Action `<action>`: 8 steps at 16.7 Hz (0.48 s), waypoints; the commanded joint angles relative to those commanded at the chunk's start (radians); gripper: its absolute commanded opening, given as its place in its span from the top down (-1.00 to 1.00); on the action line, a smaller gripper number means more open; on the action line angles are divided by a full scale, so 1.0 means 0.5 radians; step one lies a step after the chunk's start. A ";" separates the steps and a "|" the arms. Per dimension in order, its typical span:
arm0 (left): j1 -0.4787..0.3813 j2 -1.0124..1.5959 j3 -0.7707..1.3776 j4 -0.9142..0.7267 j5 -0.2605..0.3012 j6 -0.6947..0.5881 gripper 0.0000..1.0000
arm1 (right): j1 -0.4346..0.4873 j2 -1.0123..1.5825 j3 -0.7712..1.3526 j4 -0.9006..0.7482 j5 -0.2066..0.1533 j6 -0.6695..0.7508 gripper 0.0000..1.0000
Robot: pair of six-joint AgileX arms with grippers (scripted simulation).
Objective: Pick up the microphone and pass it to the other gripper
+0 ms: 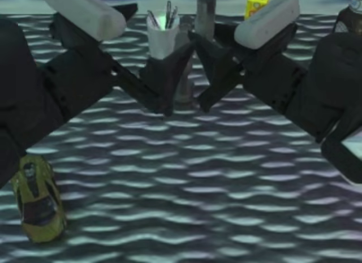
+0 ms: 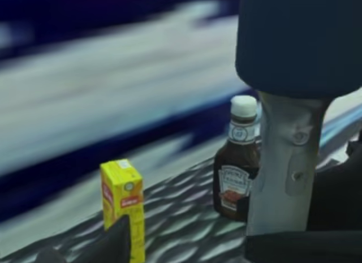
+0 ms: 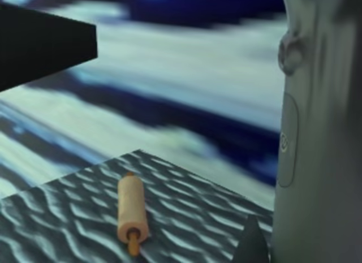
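Rippled grey-and-white table top (image 1: pixel 186 178) fills the scene, and the two black AgileX arms reach in from either side to meet at its far middle. The left gripper (image 1: pixel 164 82) comes from the left and the right gripper (image 1: pixel 212 70) from the right, so they face each other closely. The short microphone (image 1: pixel 184 76), with a rounded dark blue head and a slim light grey handle, is in the narrow gap between them. The left wrist view shows it upright, head on top, very close to the lens; the right wrist view shows only the grey handle, even closer. The right pincer is at the upright handle, the left one still short of it. Whether either is clamped on it I cannot tell. The hand-over looks imminent or under way, and it turns on the receiving pincer closing across that upright handle. Farther off are an olive-yellow toy car (image 1: pixel 37 198) at the near left, a white cup of pens (image 1: pixel 163 39) and a dark grey mill-shaped post (image 1: pixel 205 20) at the far middle, and a yellow carton (image 1: pixel 257 3) at the far right.
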 joint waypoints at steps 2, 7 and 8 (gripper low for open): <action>-0.032 0.159 0.114 0.048 -0.026 0.000 -1.00 | 0.000 0.000 0.000 0.000 0.000 0.000 1.00; -0.117 0.662 0.453 0.191 -0.104 0.001 -1.00 | 0.000 0.000 0.000 0.000 0.000 0.000 1.00; -0.129 0.718 0.498 0.208 -0.115 0.001 -1.00 | 0.000 0.000 0.000 0.000 0.000 0.000 1.00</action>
